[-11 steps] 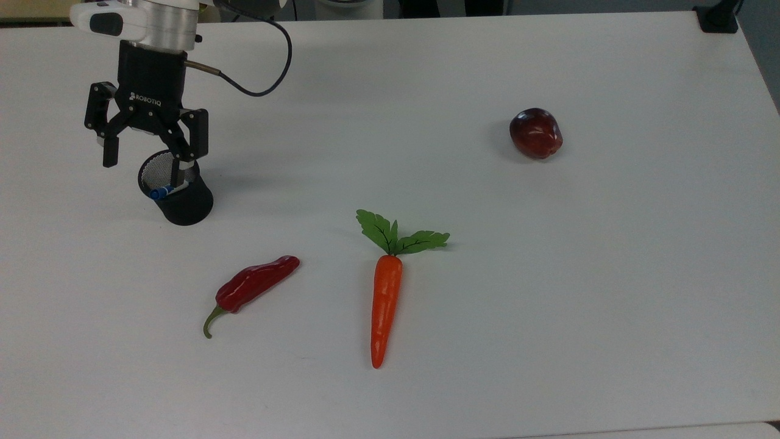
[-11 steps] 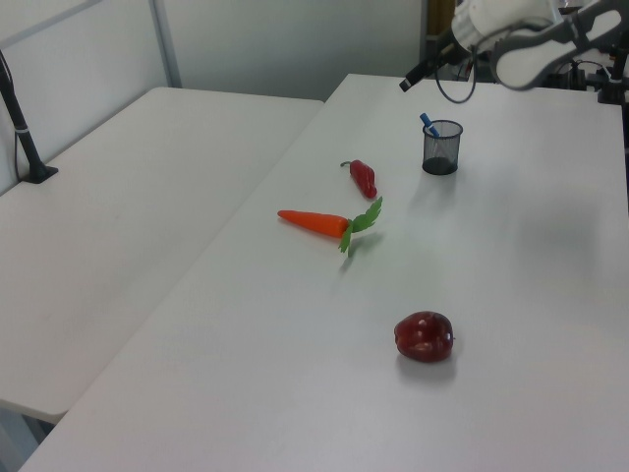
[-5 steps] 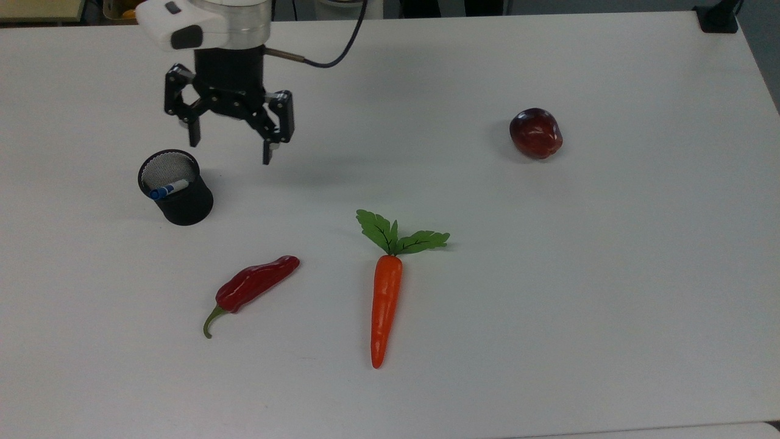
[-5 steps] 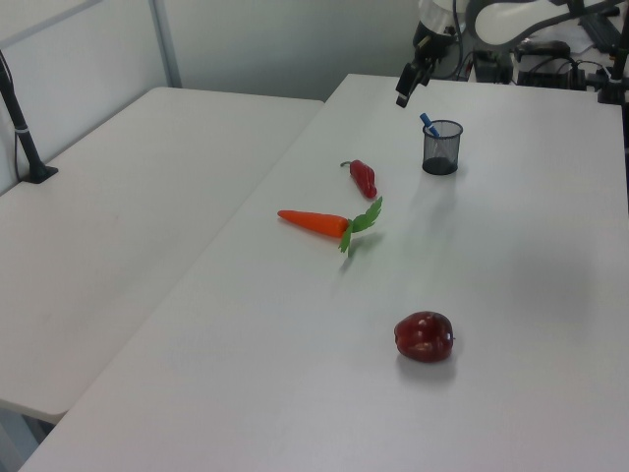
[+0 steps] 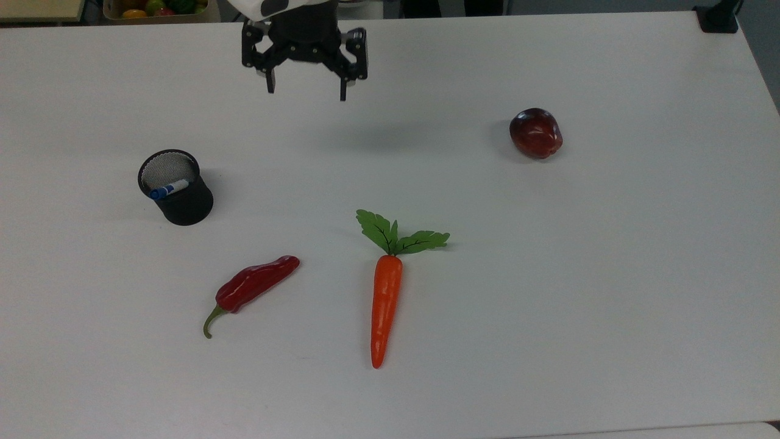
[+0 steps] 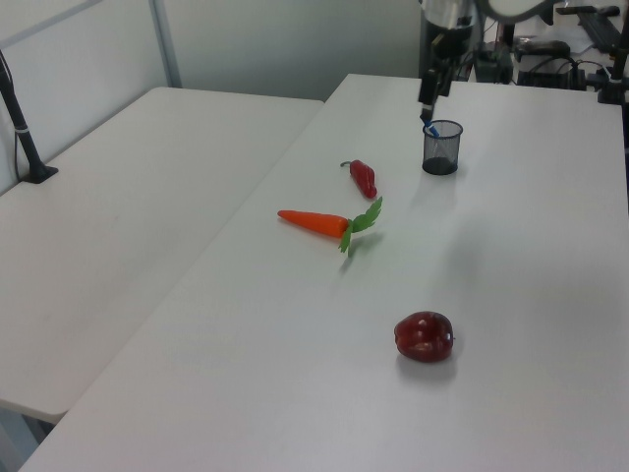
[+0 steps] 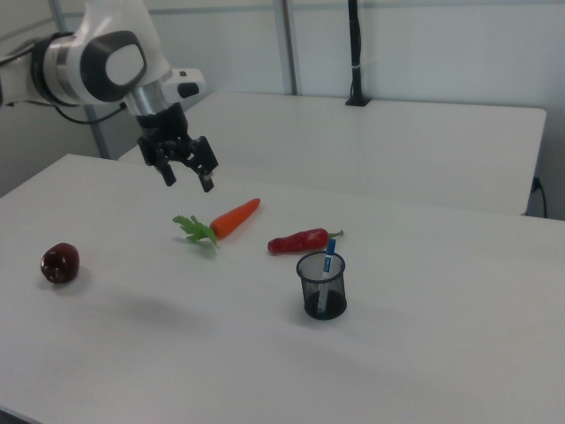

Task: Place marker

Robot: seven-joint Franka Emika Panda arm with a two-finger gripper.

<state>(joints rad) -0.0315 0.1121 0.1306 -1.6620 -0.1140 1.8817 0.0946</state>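
Up and away goes the gripper — a second ago it hung right over the cup, and now it sits high near the table's far edge in the top view, well to the top view's right of the cup. Fingers are spread wide apart, nothing between them, tips pointing down at bare table. In the right view the gripper hangs in the air above the tabletop, the white arm curving in from the right view's upper left, wrist bent down and tilted a little.

And the marker is home: it stands leaning inside the black mesh cup, blue cap up against the rim. The right view shows the marker poking above the cup at a slant. In the left view the marker's blue tip peeks over the cup, with the gripper just above and behind it.

Around it: a red chili lies near the cup, toward the top view's lower right. A carrot with green leaves lies beside the chili, tip toward the near edge. An apple sits well apart on the top view's right. Nothing lies between gripper and cup.
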